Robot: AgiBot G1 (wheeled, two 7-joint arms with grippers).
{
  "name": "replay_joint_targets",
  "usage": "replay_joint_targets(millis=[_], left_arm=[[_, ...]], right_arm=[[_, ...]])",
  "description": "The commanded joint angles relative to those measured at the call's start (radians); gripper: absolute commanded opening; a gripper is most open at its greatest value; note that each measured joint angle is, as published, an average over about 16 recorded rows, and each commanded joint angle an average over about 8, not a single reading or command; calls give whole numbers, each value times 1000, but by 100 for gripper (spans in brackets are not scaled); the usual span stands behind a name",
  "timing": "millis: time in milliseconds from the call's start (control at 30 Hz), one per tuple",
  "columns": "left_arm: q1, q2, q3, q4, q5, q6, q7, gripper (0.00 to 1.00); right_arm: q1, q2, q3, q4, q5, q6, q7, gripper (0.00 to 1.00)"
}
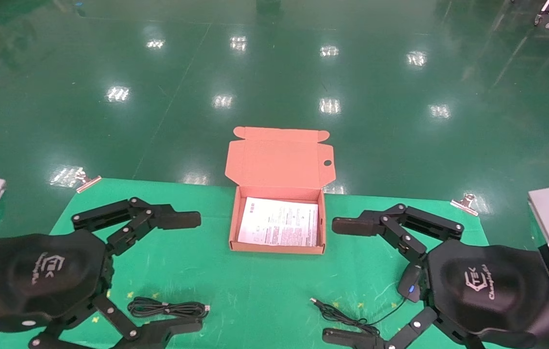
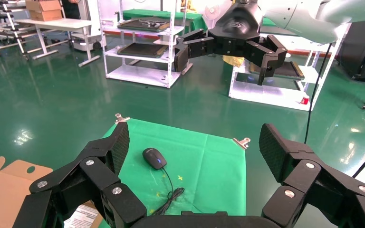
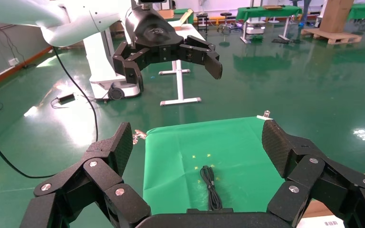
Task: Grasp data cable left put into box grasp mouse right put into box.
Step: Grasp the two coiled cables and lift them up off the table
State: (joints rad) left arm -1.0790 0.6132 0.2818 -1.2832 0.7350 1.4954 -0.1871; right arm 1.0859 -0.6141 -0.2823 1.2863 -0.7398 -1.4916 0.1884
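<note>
Both pincers hover spread wide above the green worktop (image 1: pixel 255 291): left pincer (image 1: pixel 185 271) over the data cable (image 1: pixel 168 308), right pincer (image 1: pixel 342 278) beside the mouse (image 1: pixel 410 283) (its cord trails toward the middle). Between them sits the box (image 1: pixel 278 248), lid (image 1: pixel 279 157) upright, printed sheet (image 1: pixel 279 222) inside.

Green cloth (image 1: pixel 265 286) clipped by metal clips (image 1: pixel 463 202); glossy green floor (image 1: pixel 274 72).
</note>
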Motion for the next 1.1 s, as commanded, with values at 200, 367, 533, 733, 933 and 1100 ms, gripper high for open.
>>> replay_joint_targets(millis=[200,367,533,733,933,1100], left_arm=[[-29,2,15,2,28,14,-8,100],[-120,10,77,0,142,45,-52,100],[-224,42,161,-11,292,66,-84,100],[-331,100,290,-31,508,70,-80,100],[-408,181,422,-41,758,47,-61,100],[-418,248,506,-31,938,10,-83,100]], right_arm=[[62,-8,-23,13,-63,-9,1,100],[203,-19,-103,31,-229,-60,4,100],[340,-40,-235,46,-402,-91,-27,100],[499,-71,-472,58,-604,-97,-110,100],[597,-102,-682,61,-766,-80,-156,100],[593,-114,-774,65,-878,-29,-160,100]])
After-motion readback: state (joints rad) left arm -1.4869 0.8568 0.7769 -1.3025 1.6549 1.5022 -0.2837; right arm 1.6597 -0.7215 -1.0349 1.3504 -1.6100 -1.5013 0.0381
